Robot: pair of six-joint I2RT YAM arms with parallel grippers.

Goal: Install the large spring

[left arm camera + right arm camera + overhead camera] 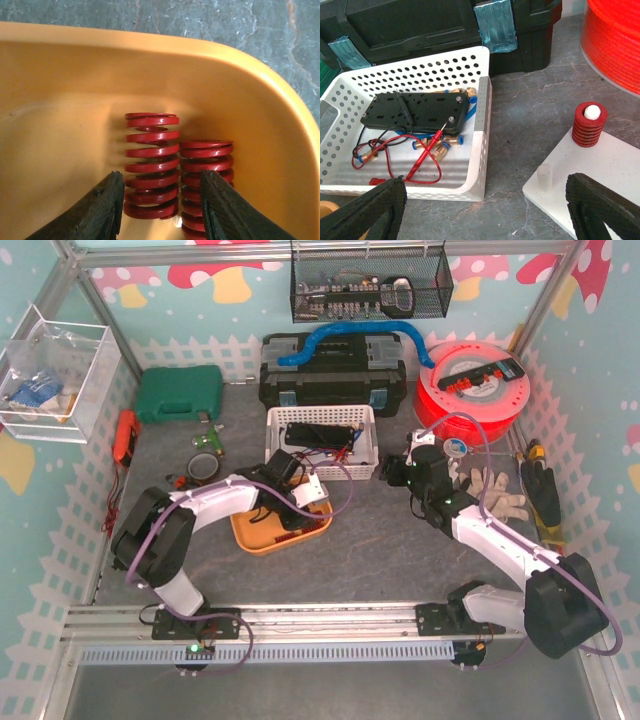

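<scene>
Grey tabletop (380, 540) carries a white basket (485, 100) of cables and fittings, an orange tray (150, 60) and a white base plate (610, 170).

Left gripper (161, 185) is down inside the tray, jaws released and straddling the large spring (151, 150). The spring lies on its side on the tray floor, not gripped. Another spring (206, 155) lies on its side just beside it on the right, partly hidden behind the right-hand finger.

Right gripper (485, 200) hangs near the base plate, jaws spread and holding nothing. On the plate one peg already wears a red spring (588, 127); the bare peg (544, 176) nearer the camera looks like the free seat.

Step in hand, as I judge it — pick-up, closure not yet made.

Next move calls for clenching on the large coil alone without catching its neighbour, then a straight lift — carry over and lower it square onto the bare peg.
</scene>
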